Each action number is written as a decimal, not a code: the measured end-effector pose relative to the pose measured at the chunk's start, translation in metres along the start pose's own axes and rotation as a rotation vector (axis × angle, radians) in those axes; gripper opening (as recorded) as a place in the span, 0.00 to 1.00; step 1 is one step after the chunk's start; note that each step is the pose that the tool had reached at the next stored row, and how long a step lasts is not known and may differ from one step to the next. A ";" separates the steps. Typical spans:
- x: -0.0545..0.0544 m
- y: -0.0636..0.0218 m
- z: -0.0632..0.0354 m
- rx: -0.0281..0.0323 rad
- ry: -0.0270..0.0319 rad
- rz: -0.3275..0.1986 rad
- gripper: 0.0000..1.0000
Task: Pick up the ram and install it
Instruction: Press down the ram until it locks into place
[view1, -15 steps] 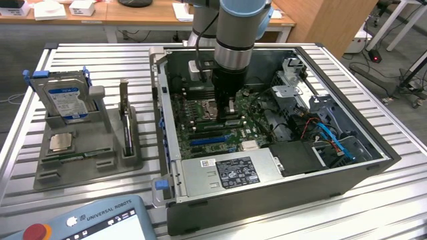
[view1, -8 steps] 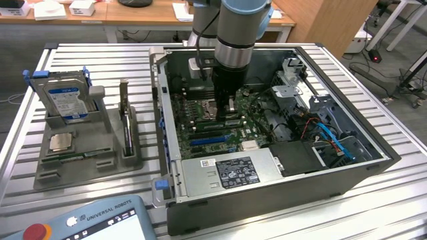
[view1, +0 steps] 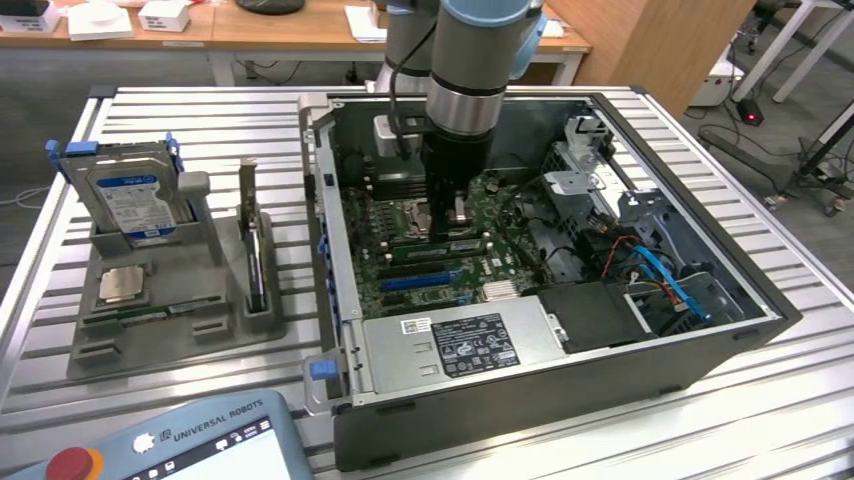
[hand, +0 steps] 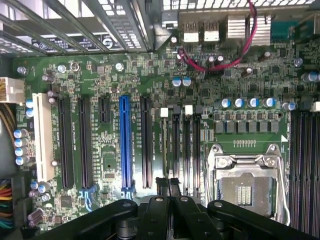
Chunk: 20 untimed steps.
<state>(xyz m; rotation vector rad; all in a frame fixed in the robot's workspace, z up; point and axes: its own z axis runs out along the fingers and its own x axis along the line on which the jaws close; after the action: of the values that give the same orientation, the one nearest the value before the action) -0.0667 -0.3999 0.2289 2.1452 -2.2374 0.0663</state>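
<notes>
So the arm is reaching straight down into the open PC case (view1: 755, 318), and there's not much room in there. The case walls box it in on all sides, with the power supply (view1: 454, 345) along the near edge and the drive cage (view1: 594, 165) on the exterior view's right.

The hand (view1: 451, 215) is clenched, fingertips pressed together, low over the motherboard (hand: 100, 75). The ram (hand: 164, 147) is standing on edge in the first memory slot, between the black expansion slots and the CPU socket (hand: 247, 190), and it ends just in front of the fingertips. Honestly can't tell if they're touching it. The blue slot (hand: 125, 145) is a couple of slots over.

The case sits on a slatted metal desk (view1: 747, 420). A grey parts tray (view1: 94, 355) on the exterior view's left holds a hard drive (view1: 134, 200). A teach pendant (view1: 174, 445) is at the near edge, with wooden tables (view1: 267, 30) behind.
</notes>
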 end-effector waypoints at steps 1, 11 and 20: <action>0.000 0.0012 0.0000 -0.0002 0.0000 0.000 0.10; 0.001 0.0134 0.0000 -0.0022 0.0001 0.000 0.10; 0.001 0.0231 -0.0002 -0.0049 0.0001 0.000 0.10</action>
<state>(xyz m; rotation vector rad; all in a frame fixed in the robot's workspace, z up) -0.0898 -0.3998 0.2291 2.1430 -2.2348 0.0609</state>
